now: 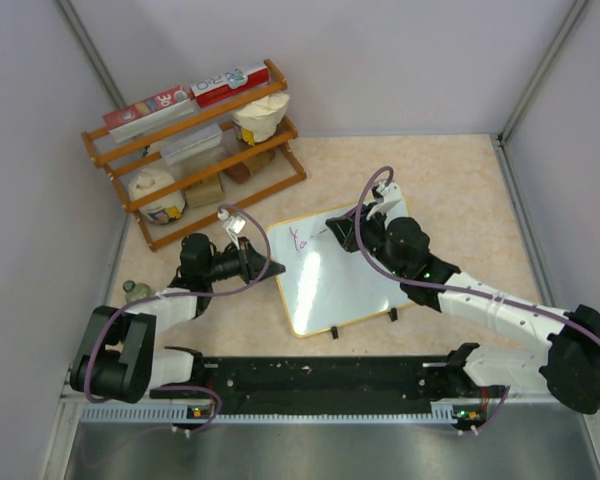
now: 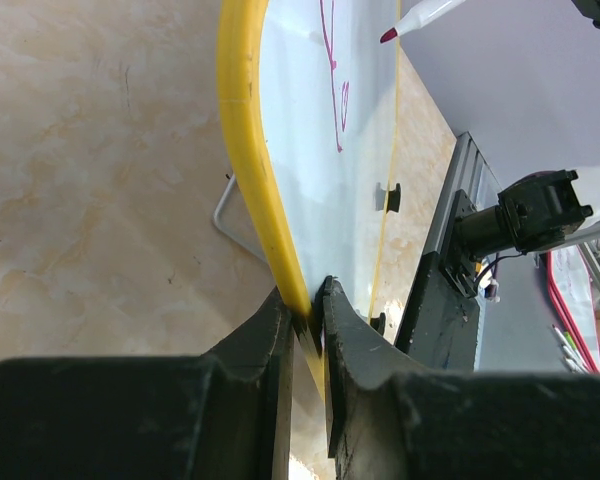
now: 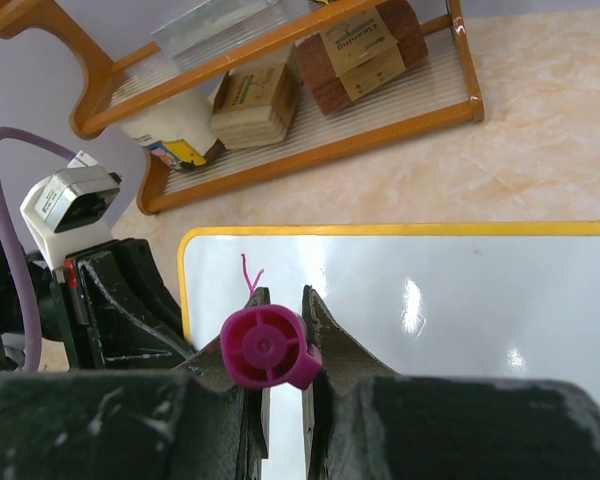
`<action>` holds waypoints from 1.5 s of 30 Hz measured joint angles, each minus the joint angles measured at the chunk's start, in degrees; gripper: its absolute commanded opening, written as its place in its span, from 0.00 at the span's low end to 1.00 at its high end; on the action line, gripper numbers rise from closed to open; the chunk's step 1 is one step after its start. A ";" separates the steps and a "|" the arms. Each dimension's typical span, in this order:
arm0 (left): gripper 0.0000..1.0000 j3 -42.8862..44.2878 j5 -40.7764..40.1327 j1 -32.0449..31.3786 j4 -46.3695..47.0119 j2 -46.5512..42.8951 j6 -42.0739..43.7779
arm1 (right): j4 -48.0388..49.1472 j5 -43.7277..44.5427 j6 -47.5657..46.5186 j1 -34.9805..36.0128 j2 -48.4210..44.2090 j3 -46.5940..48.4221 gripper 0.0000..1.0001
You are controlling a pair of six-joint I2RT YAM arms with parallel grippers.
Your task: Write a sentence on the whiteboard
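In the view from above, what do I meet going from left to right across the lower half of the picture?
From the left: left arm's base → left gripper → whiteboard → right arm's base. The right gripper with its marker hangs over the whiteboard, so I leave it out.

- The whiteboard (image 1: 340,275) is gleaming glossy and smooth, its white face catching bright glints.
- Its yellow rim (image 2: 242,130) is looking like smooth, faintly shiny plastic.
- The table (image 1: 460,180) is showing a smooth, marble-patterned beige top.
- The rack (image 3: 464,60) is shining as varnished orange wood.
- The marker (image 3: 265,347) is showing glossy magenta plastic.
- The left gripper (image 2: 308,310) and right gripper (image 3: 280,305) are showing matt black fingers, scuffed pale in places.
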 measured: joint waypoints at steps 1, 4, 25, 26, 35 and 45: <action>0.00 0.00 0.00 0.00 -0.02 0.00 0.00 | -0.11 -0.11 0.00 0.00 0.09 0.13 0.00; 0.00 0.00 0.00 0.00 0.00 0.00 0.00 | -0.20 -0.46 0.04 0.00 0.46 0.37 0.00; 0.00 0.00 -0.11 0.00 -0.07 0.00 0.00 | 1.07 -1.66 1.29 -0.22 3.67 0.72 0.00; 0.00 0.00 -0.11 0.00 -0.07 0.00 0.00 | 1.09 -1.68 1.31 -0.22 3.67 0.72 0.00; 0.00 0.00 -0.11 0.00 -0.07 0.00 0.02 | 1.11 -1.86 1.33 -0.22 3.63 0.59 0.00; 0.00 0.00 -0.11 0.00 -0.07 0.00 0.02 | 2.23 -2.60 1.68 -0.22 2.75 -1.38 0.00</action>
